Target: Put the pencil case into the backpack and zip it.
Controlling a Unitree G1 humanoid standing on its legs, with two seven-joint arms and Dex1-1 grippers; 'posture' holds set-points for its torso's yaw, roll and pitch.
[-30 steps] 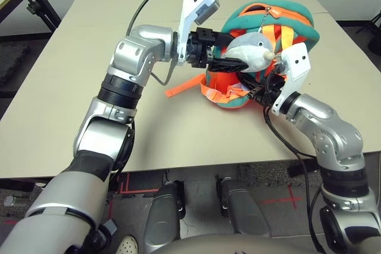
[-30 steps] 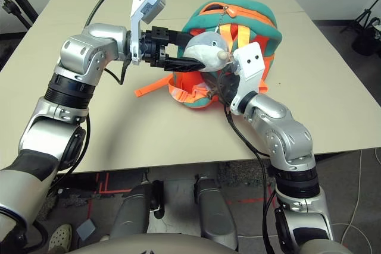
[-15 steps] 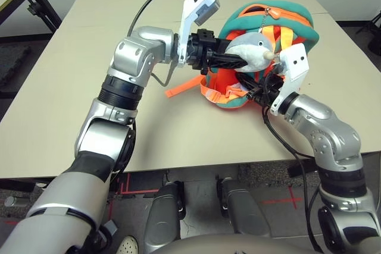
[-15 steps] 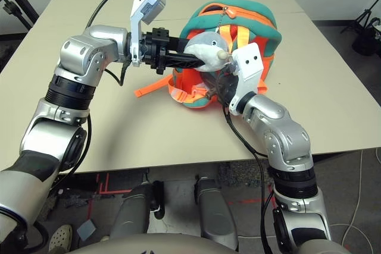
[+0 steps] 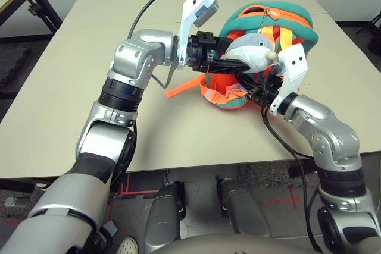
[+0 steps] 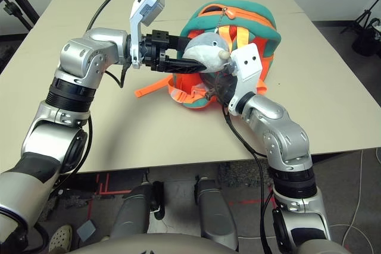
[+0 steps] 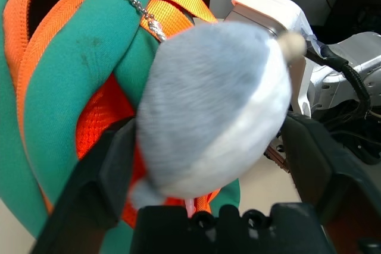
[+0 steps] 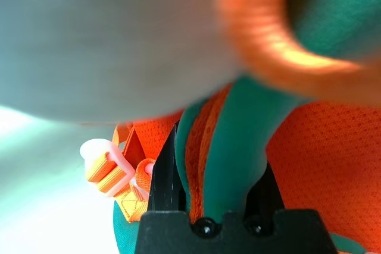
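**Soft backpack clamped on one side, plush charm between spread fingers on the other**

At the left, a loose orange strap (image 5: 184, 85) trails flat on the table (image 5: 59, 99); it looks light and limp, liable to snag. Next comes the left gripper (image 7: 208, 126), spread wide, one finger on either side of the plush toy (image 5: 249, 52). The toy hangs by a chain at the front of the backpack (image 6: 272, 46). It should squash and swing easily, but it can be used as a handle for the zip.

The backpack lies on the table just beyond both grippers. It looks light, padded and floppy, not fragile, and likely to fold or slide if pulled from one side alone. The right gripper (image 8: 221, 147) is clenched on a teal padded strip (image 8: 238, 135) of it, a sound, thick place to brace the bag.

Nearer the far top edge sits the orange zipper pull (image 5: 274, 13), small and probably slippery. Gripped directly, it would want a narrow pinch while the fabric is kept taut. Whether the pencil case is already inside cannot be told; being a flat box, it would likely handle stiffly and go in best edge first.
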